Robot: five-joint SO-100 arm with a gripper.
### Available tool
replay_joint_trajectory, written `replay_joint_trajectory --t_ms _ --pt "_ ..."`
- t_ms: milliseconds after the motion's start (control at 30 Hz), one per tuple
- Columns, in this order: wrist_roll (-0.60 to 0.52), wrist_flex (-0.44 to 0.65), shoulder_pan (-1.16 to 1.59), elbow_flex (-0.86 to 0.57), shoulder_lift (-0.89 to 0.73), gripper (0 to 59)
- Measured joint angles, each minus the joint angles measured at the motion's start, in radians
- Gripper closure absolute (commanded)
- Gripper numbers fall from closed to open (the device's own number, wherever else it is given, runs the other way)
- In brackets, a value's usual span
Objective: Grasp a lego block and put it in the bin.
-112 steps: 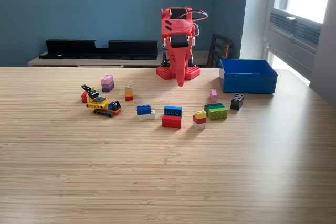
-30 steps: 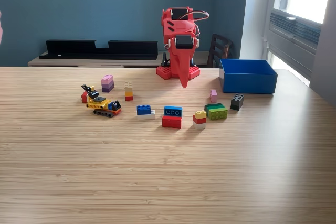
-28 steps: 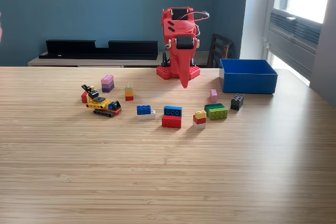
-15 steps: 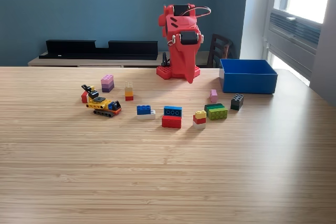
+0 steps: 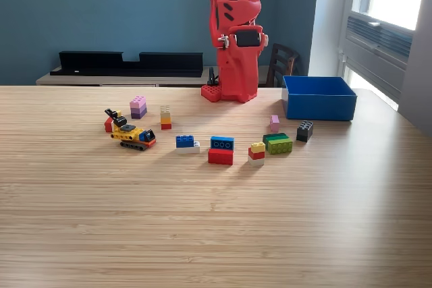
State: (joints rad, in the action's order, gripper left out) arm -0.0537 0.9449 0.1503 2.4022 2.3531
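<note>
On the wooden table (image 5: 216, 220) lie nine loose brick stacks and one small yellow toy digger (image 5: 132, 135). Counted: pink-purple stack (image 5: 138, 106), tall white-orange-red stack (image 5: 165, 117), blue-on-white (image 5: 187, 144), blue-on-red (image 5: 221, 150), yellow-red-white (image 5: 256, 153), green pair (image 5: 277, 143), pink brick (image 5: 275, 123), black brick (image 5: 304, 131), red-yellow stack behind the digger. One bin (image 5: 318, 106), blue, straight-walled, open-topped, stands at the exterior view's right beside the red arm (image 5: 235, 38). Its interior floor is hidden. The gripper (image 5: 241, 92) points down; its opening cannot be judged.
</note>
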Motion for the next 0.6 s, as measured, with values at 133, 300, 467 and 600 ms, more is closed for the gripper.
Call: replay_joint_trajectory --t_ms 133,300,467,600 --pt "-0.018 0.0 0.048 -0.112 -0.212 18.8" --pt "-0.052 0.0 0.098 -0.242 -0.434 18.9" --pt "-0.094 0.0 0.147 -0.37 -0.614 19.4" --pt "-0.124 0.0 0.176 -0.46 -0.739 20.5"
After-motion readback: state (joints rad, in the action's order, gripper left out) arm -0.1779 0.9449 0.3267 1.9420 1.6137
